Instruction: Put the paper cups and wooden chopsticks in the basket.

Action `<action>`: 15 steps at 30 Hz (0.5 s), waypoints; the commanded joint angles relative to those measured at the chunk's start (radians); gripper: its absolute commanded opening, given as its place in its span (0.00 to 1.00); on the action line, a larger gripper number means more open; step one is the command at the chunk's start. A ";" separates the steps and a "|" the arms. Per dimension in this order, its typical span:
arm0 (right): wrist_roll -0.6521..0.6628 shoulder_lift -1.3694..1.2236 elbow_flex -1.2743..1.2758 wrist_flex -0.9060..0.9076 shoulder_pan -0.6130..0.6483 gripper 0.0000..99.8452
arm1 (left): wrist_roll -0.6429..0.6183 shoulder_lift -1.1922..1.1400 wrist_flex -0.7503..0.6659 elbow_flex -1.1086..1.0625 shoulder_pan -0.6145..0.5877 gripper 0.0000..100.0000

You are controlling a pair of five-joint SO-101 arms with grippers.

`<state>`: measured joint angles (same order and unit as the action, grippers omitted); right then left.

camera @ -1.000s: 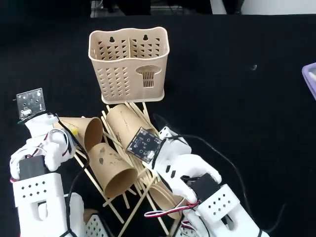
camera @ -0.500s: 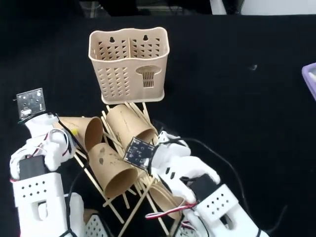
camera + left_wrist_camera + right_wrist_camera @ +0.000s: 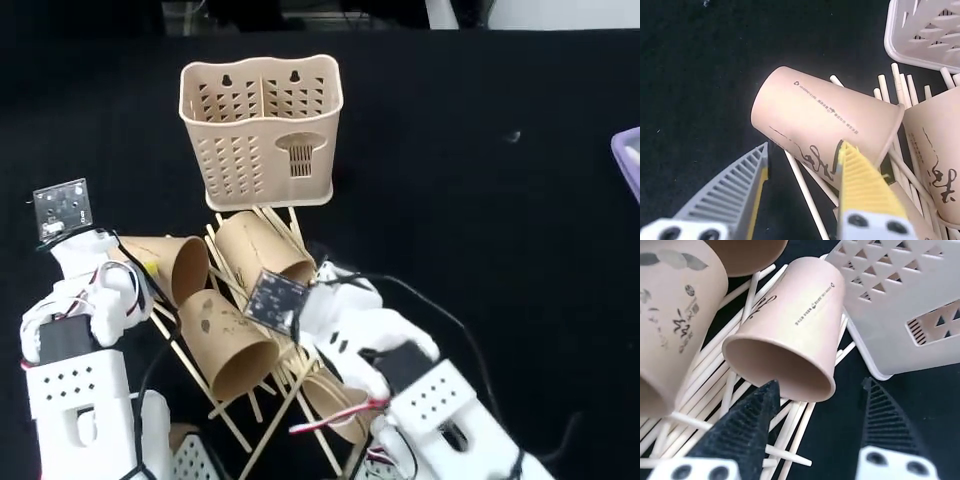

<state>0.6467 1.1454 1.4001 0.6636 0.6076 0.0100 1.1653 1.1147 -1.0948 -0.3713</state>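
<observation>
My left gripper (image 3: 805, 146) stood wide over a paper cup (image 3: 825, 112); my right gripper (image 3: 820, 382) stood wide at a second cup (image 3: 790, 320) beside the basket (image 3: 900, 300).

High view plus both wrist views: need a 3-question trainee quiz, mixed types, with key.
1. True or false: the basket lies tipped over on its side.
2. The right gripper is: A) open, B) shut on a cup, C) shut on chopsticks.
3. Fill in: the paper cup in front of the left gripper lies on its ____.
Key: 1 false; 2 A; 3 side.
</observation>
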 commanded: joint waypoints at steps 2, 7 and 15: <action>0.005 -0.151 -0.150 -0.025 -0.011 0.26 | 0.003 0.012 -0.011 0.008 -0.010 0.22; 0.012 -0.262 -0.220 -0.049 -0.011 0.26 | 0.003 0.012 -0.011 0.007 -0.010 0.22; 0.003 -0.358 -0.209 -0.181 -0.014 0.11 | 0.003 0.011 -0.009 0.007 -0.010 0.22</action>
<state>0.6467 0.7940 1.2390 0.5224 0.6076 0.0100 1.1653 1.1147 -1.0948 -0.3713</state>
